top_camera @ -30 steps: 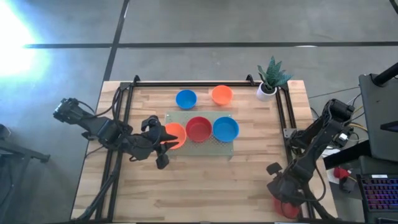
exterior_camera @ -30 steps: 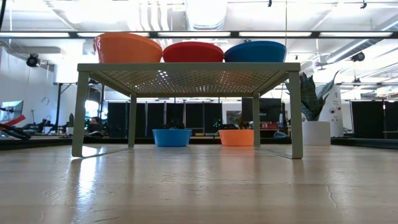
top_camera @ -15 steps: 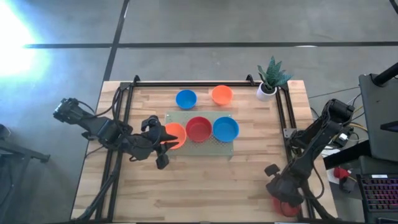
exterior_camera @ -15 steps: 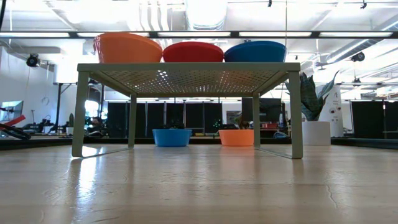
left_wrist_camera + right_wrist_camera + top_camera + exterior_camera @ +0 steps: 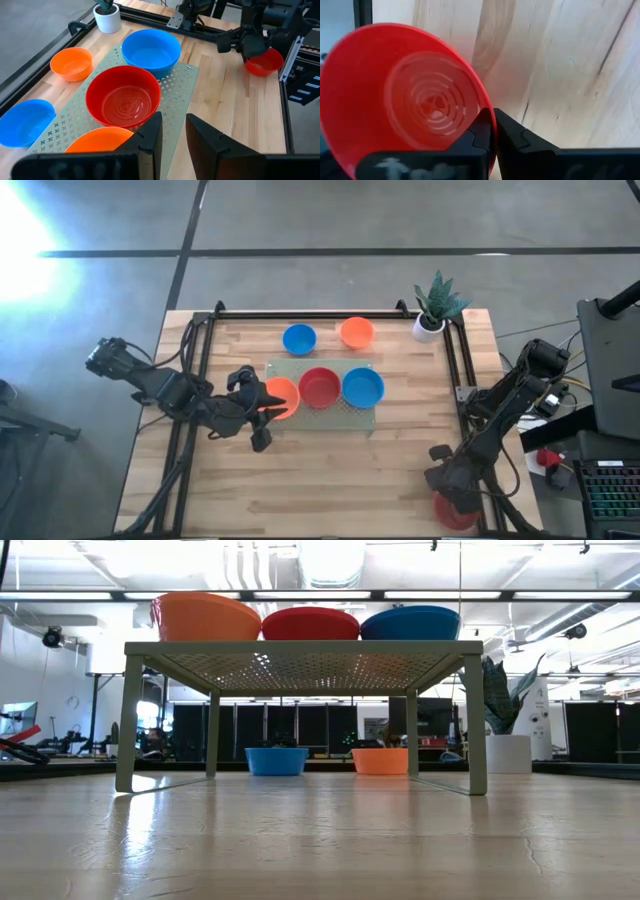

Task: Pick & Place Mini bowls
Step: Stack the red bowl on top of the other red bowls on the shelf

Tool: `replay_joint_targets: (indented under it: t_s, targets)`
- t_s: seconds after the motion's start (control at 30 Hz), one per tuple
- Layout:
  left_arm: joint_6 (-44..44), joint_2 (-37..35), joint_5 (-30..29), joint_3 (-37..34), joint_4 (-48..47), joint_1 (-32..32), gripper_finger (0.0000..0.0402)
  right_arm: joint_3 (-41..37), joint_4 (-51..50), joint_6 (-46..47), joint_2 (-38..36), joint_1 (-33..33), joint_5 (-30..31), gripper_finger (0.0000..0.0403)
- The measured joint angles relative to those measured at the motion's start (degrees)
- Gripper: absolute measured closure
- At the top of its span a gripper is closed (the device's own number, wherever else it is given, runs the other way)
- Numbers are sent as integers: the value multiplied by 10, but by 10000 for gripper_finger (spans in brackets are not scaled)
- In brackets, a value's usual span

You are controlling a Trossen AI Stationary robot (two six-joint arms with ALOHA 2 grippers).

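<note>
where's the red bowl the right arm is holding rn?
In the high view the red mini bowl sits at the table's near right corner, just inside the frame rail, rim pinched in the right gripper; far from the green rack.

Both arms are black with chunky round joints. Thin cables run along them. Each pincer has flat black fingers [image 5: 150, 137].
</note>
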Motion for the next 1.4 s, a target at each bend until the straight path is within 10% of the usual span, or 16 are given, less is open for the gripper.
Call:
replay_joint_targets:
  t_s: [0.73, 1.4]
  targets:
    - [5, 0, 0, 0, 0, 0, 323, 212, -135, 15, -1, -38, 48, 394]
    - [26, 0, 4, 0, 0, -1, 323, 477, -274, -17, -1, -250, 181, 394]
